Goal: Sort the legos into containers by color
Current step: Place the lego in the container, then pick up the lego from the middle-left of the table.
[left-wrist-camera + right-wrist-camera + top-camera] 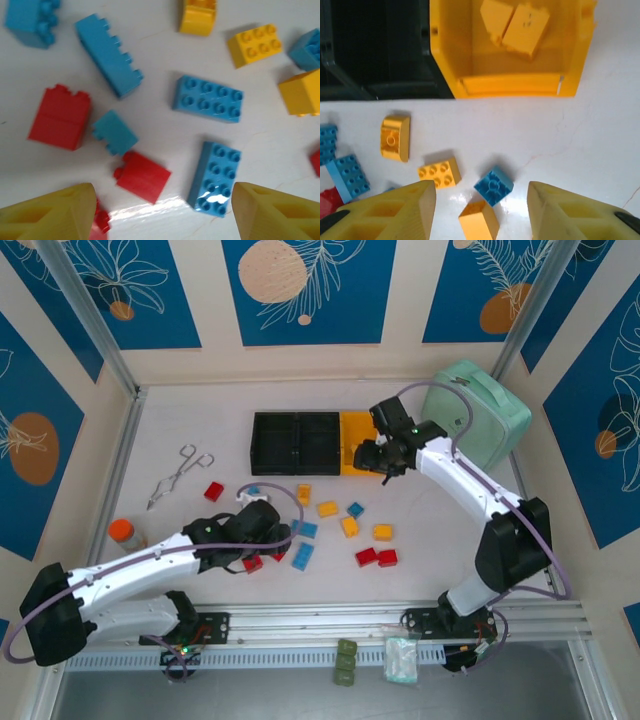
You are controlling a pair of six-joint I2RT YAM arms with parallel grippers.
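Two yellow bricks: lying inside the yellow bin, at the right end of the row beside the black bins.
Right gripper: we see it half open, empty, just in front of that bin above a small blue brick.
Left gripper: wider, and empty too, low over a red brick and a blue eight-stud brick.
Loose legos: red, blue, yellow, scattered on our table between the arms.
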